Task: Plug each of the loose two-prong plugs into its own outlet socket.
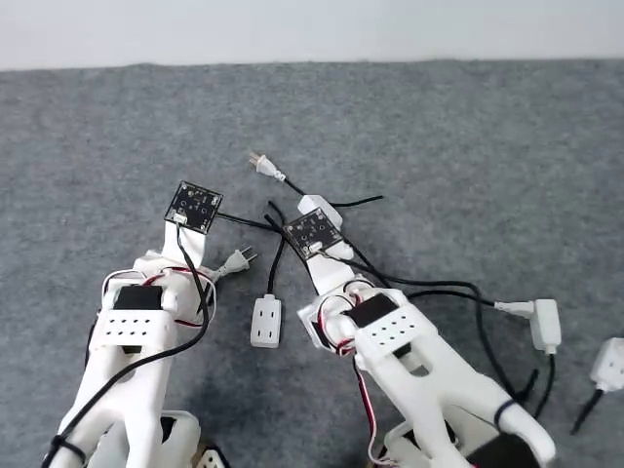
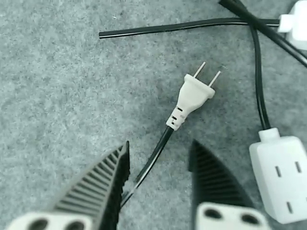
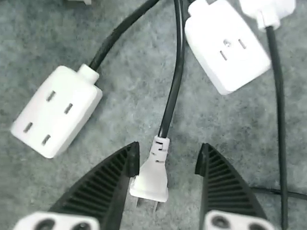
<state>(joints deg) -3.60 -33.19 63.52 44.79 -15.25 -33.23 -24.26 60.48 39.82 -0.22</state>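
A white two-prong plug (image 2: 194,96) lies on the grey carpet just ahead of my left gripper (image 2: 159,148), which is open; the plug's black cable runs back between the fingers. The same plug (image 1: 237,261) lies beside a white outlet socket (image 1: 266,322). My right gripper (image 3: 169,147) is open around a second white plug (image 3: 152,177), which rests close to one finger (image 3: 110,182) with its prongs pointing back toward the wrist. Two white outlet sockets (image 3: 57,110) (image 3: 228,45) lie just beyond it. A third plug (image 1: 261,164) lies farther out.
Black cables (image 1: 429,288) loop and cross over the carpet between and to the right of the arms. Another white socket piece (image 1: 543,324) and one more white piece (image 1: 609,366) lie at the right. A pale wall (image 1: 312,29) borders the far edge.
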